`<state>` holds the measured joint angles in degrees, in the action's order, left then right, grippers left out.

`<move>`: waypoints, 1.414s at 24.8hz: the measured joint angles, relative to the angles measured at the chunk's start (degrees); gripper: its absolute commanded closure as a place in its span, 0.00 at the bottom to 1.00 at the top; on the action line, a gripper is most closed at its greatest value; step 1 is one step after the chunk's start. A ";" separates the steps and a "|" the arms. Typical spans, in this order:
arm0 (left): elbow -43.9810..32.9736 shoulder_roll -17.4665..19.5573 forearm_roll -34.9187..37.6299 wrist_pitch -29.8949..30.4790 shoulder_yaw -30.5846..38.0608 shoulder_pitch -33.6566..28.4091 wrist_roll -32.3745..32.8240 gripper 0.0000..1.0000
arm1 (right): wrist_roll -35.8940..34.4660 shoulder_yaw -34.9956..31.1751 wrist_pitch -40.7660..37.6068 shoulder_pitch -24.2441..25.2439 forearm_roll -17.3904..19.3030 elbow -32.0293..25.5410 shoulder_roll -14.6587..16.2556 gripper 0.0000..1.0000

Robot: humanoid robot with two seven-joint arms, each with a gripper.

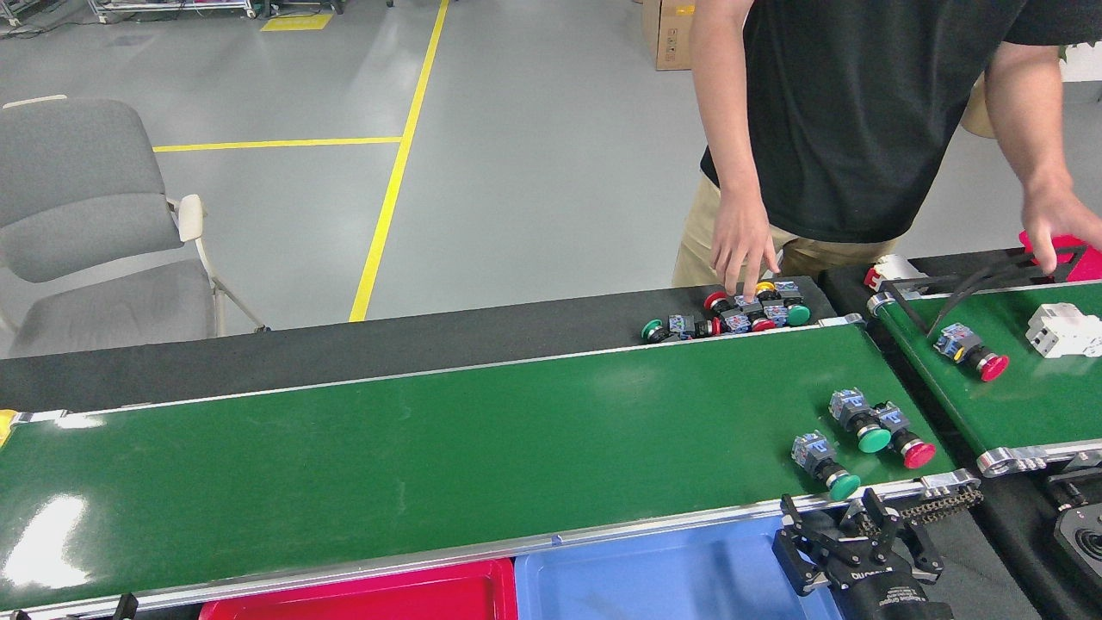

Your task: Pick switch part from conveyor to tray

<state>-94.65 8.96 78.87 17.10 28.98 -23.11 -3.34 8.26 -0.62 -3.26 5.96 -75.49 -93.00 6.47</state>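
Three switch parts ride the conveyor (pixel 430 456) in the head view, all at its right end, just beyond and slightly either side of your right gripper (pixel 848 538). The closest, a green-capped switch part (pixel 825 466), lies straight ahead of the jaws with its cap almost touching the near silver rail. A second green-capped part (pixel 858 419) and a red-capped part (pixel 902 434) lie farther out and a little to the right, touching each other.

Your right gripper sits below the rail, over the right end of the blue tray (pixel 654 577), with its jaws spread and nothing between them. Only the tips of your left gripper are in view, at the bottom left edge.

Take the nearest part first, since it looks easiest to reach. Lift clear of the rail before you move out over the belt. Come down on the grey-blue body rather than the round cap, which would likely roll or slip, and turn the wrist so the jaws close across the body's short width. Keep clear of the touching pair.

A person's hand (pixel 740 250) works at a loose pile of switches (pixel 732 314) on the black desk (pixel 344 349) well beyond the jaws, so stay on the near side.
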 measured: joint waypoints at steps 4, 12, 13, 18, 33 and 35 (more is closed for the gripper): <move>0.01 0.02 0.00 0.00 -0.06 0.18 -0.01 0.00 | 0.01 0.52 0.60 -2.55 -0.03 2.90 -0.30 0.30; 0.02 0.03 0.00 0.04 -0.07 0.33 -0.01 0.00 | 0.06 4.41 0.91 -3.91 -0.09 5.07 -0.17 0.98; 0.02 0.04 0.00 0.06 -0.06 0.34 -0.01 0.00 | 0.07 4.55 0.88 -3.94 -0.09 5.07 -0.18 0.98; 0.05 0.04 0.00 0.23 0.03 0.45 -0.02 0.00 | 0.27 6.58 -4.75 -5.32 0.00 3.88 0.02 0.98; 1.80 0.87 0.00 0.00 -0.22 2.05 -0.03 0.00 | -1.88 29.44 -40.77 -9.04 -5.95 5.56 -10.50 0.01; 1.83 0.87 0.00 0.00 -0.21 2.03 -0.03 0.00 | -1.94 29.05 -40.79 -8.78 -5.30 4.91 -10.49 0.01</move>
<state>-92.82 9.84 78.87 17.10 28.77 -21.08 -3.37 6.32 28.43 -44.05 -2.82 -80.79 -88.09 -4.03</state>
